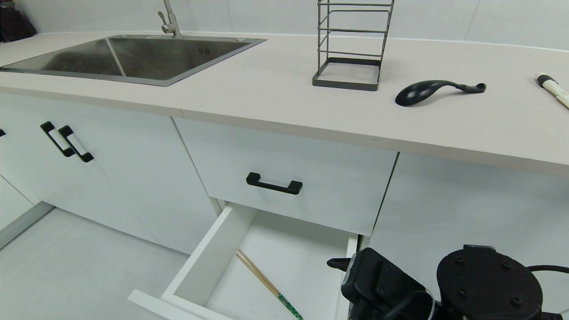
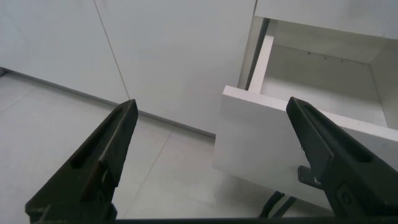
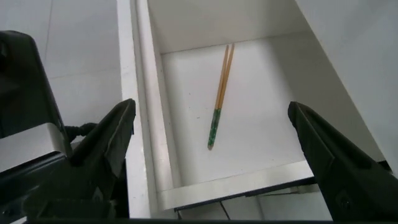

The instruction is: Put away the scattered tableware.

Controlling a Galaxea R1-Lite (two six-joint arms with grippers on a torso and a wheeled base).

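A black spoon (image 1: 438, 90) lies on the countertop (image 1: 275, 98) to the right of a dark wire rack (image 1: 353, 44). A pale utensil with a dark tip (image 1: 553, 89) lies at the counter's far right edge. Below, the lower drawer (image 1: 209, 262) stands pulled out with a pair of wooden chopsticks (image 1: 269, 284) on its white floor. My right gripper (image 3: 211, 109) hangs open above that drawer (image 3: 143, 124), over the chopsticks (image 3: 221, 93), holding nothing. My left gripper (image 2: 210, 106) is open and empty, low beside the drawer's front panel (image 2: 261, 149), facing the cabinet doors.
A steel sink (image 1: 133, 55) with a tap (image 1: 169, 20) sits at the counter's left. Above the open drawer is a closed drawer with a black handle (image 1: 274, 183). Cabinet doors with black handles (image 1: 66, 142) are on the left, with grey floor (image 1: 89, 271) in front.
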